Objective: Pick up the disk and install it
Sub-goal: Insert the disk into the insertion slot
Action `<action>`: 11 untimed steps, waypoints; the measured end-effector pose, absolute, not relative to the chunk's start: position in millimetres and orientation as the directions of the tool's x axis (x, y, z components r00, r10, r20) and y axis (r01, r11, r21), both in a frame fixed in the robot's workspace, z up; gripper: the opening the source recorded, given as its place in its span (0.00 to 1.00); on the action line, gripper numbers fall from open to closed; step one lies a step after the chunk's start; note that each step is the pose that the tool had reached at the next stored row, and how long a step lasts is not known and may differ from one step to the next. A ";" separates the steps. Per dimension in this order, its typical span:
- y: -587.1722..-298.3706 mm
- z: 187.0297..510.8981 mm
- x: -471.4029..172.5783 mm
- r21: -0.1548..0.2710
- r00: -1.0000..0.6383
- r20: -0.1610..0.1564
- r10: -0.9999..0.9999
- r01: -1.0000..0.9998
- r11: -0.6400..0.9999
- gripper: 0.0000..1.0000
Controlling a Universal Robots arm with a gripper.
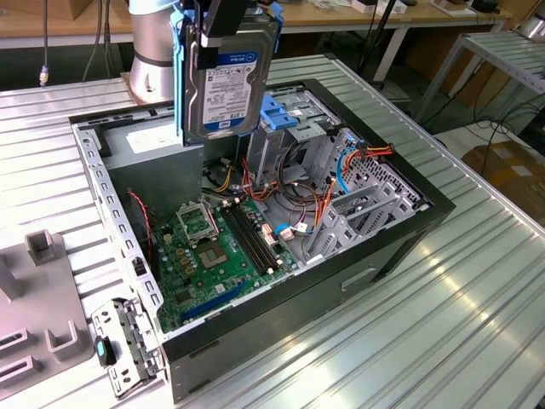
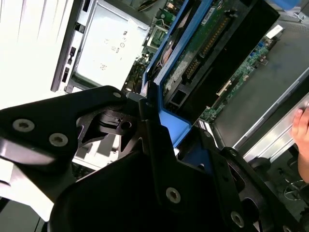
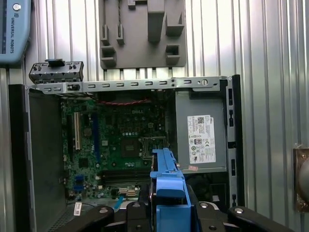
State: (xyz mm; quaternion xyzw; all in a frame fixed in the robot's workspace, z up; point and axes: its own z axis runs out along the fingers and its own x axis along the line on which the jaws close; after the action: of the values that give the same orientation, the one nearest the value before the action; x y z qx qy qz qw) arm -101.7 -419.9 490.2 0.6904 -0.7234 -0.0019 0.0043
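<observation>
The disk (image 1: 232, 81) hangs upright above the open computer case (image 1: 400, 247), silver-grey with a label and a blue side rail. My gripper (image 1: 223, 30) is shut on its upper edge. The disk sits over the back part of the case, beside the grey drive cage with the blue latch (image 1: 277, 115). In the second wrist view the disk (image 2: 203, 53) shows its green circuit side and blue rails, clamped between my black fingers (image 2: 154, 140). In the first wrist view the disk's blue rail and tab (image 3: 166, 186) stand over the motherboard (image 3: 120, 140).
The motherboard (image 1: 213, 247), bundled cables (image 1: 298, 179) and the power supply (image 3: 200, 137) lie inside the case. A grey fixture (image 1: 34, 298) and a small metal bracket (image 1: 128, 341) rest on the ribbed table. The arm's base (image 1: 153, 51) stands behind. A hand (image 2: 301, 125) shows at one edge.
</observation>
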 end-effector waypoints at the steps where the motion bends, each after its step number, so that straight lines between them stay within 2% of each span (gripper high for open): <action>1: -420.4 490.2 -101.5 0.009 -0.047 0.004 -0.999 -0.999 0.047 0.37; 11: -433.3 490.1 -97.9 0.009 -0.047 0.004 -0.999 -0.999 0.047 0.37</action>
State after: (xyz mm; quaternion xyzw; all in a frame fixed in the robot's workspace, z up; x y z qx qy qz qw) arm -97.9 -433.3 490.1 0.6904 -0.7234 -0.0021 0.0045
